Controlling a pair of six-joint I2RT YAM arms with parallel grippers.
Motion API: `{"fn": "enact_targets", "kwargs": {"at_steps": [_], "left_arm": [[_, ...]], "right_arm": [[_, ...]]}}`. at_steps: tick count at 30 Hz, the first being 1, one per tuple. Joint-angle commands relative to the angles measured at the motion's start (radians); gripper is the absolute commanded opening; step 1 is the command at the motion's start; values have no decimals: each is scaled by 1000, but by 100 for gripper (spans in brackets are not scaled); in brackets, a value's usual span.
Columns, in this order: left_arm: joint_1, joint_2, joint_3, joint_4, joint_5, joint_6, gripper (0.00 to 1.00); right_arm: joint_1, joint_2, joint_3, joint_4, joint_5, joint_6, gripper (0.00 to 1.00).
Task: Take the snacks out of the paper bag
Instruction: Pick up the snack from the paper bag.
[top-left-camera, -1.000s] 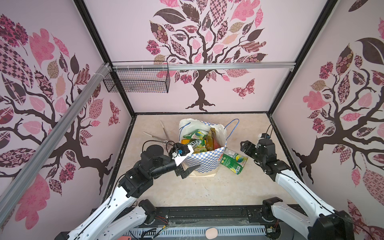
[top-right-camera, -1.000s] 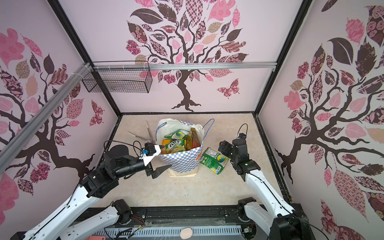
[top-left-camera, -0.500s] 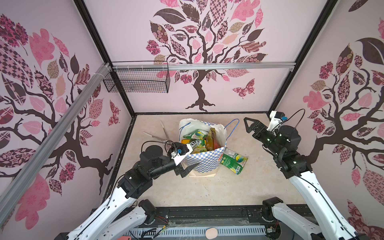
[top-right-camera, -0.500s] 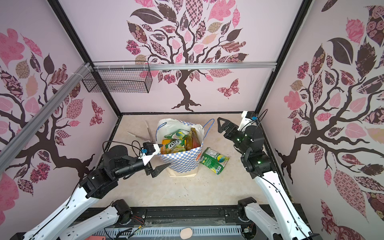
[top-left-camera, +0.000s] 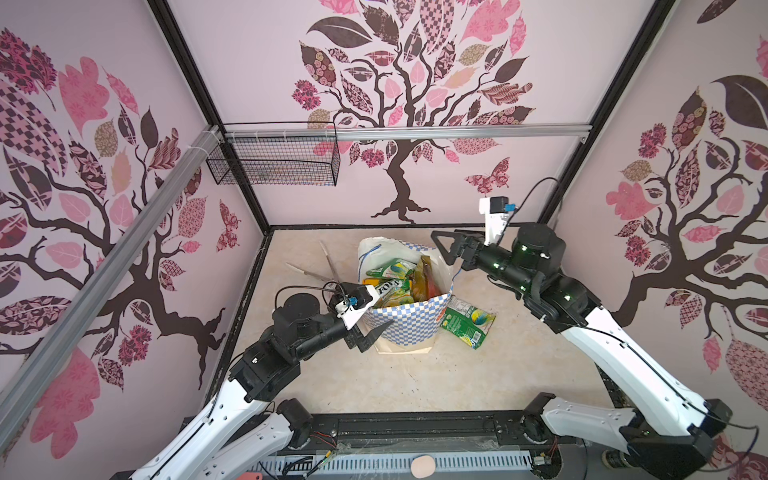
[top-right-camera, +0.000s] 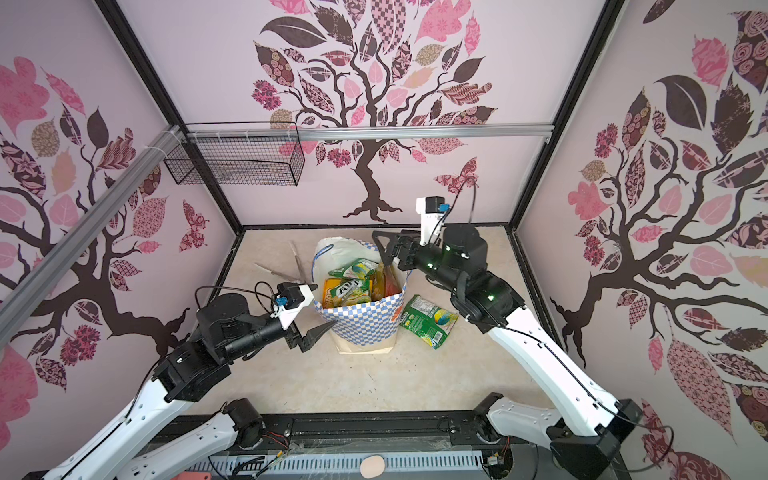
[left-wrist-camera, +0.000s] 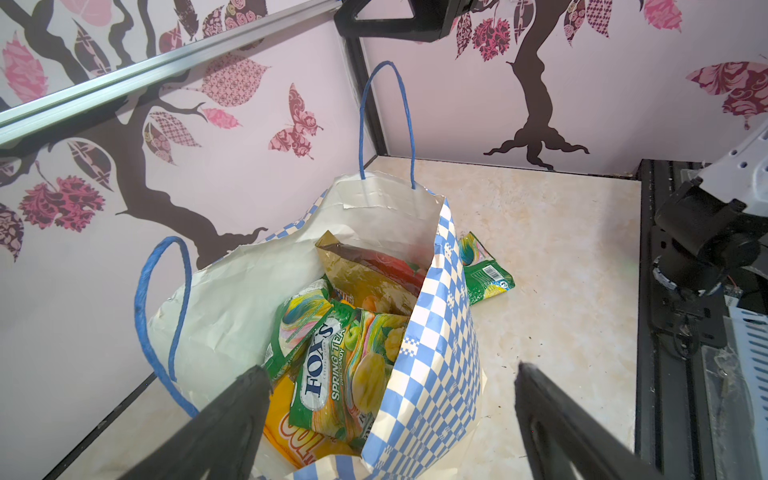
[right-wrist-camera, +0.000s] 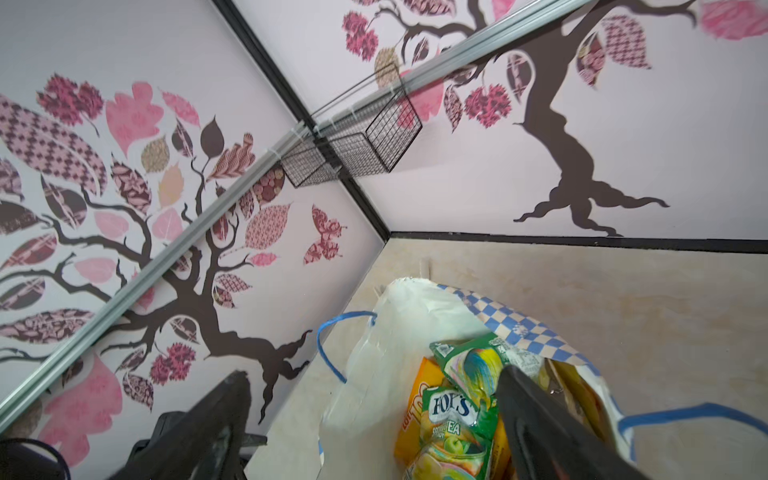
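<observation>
Right gripper (top-left-camera: 441, 248), jaws spread and empty, is nearer: the snacks (top-left-camera: 395, 286) lie at its 7 o'clock inside the paper bag (top-left-camera: 411, 322); left gripper (top-left-camera: 376, 322), likewise spread and empty, stands at the bag's 8 o'clock.

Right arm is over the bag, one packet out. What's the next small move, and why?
Probably lower the right end effector into the open mouth of the paper bag, onto the topmost green packet. Its jaws stand open and empty above the rim, one finger over that packet in the right wrist view. Only one flat green packet lies out on the table; several remain inside.
</observation>
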Motion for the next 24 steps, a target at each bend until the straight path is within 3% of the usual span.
{"fn": "enact_targets", "kwargs": {"at_steps": [1, 7, 14, 24], "left_arm": [[-3, -6, -21, 12, -24, -6, 94], [-2, -7, -21, 12, -40, -6, 95], [-2, 4, -22, 13, -52, -12, 99], [-1, 1, -28, 18, -75, -11, 99]], "right_arm": [[11, 101, 106, -189, 28, -109, 95], [115, 253, 191, -395, 313, -283, 94], [116, 418, 265, -538, 383, -334, 94], [116, 532, 236, -500, 472, -376, 96]]}}
